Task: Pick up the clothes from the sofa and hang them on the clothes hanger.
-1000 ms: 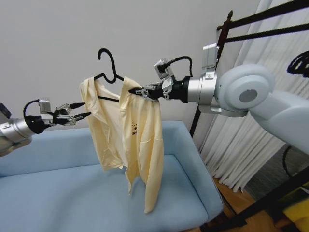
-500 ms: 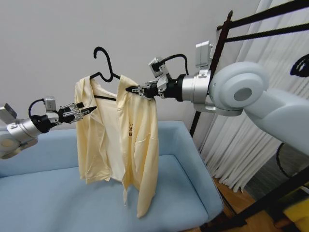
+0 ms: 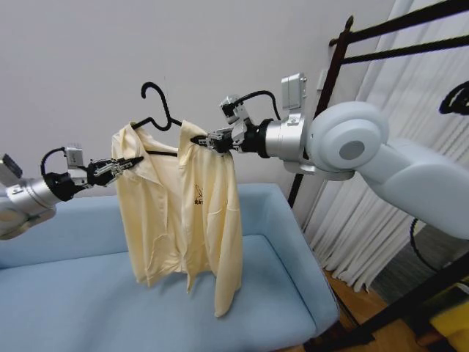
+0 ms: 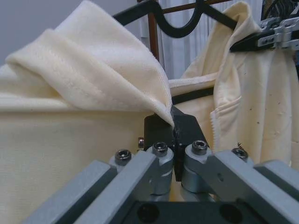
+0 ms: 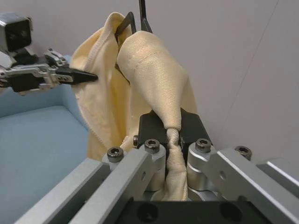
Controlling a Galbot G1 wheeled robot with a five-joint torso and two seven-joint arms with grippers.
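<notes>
A cream shirt (image 3: pixel 183 213) hangs on a black hanger (image 3: pixel 157 99) in the air above the blue sofa (image 3: pixel 88 293). My right gripper (image 3: pixel 199 139) is shut on the shirt's right shoulder at the hanger's end; the right wrist view shows cloth bunched between its fingers (image 5: pixel 172 133). My left gripper (image 3: pixel 135 160) reaches in from the left and is shut on the edge of the shirt's other shoulder; in the left wrist view the cloth's corner runs down into its tips (image 4: pixel 174 133). The hanger's hook (image 4: pixel 177 28) is free and rests on nothing.
The dark clothes rack (image 3: pixel 333 66) stands to the right behind my right arm, its bars crossing the upper right corner. Pale curtains (image 3: pixel 381 220) hang beside it. A grey wall is behind. The sofa seat spreads below the shirt.
My left gripper, open a second ago, has moved in and shut on the shirt's shoulder. My right gripper has shifted a little left with the shirt, which hangs straighter now.
</notes>
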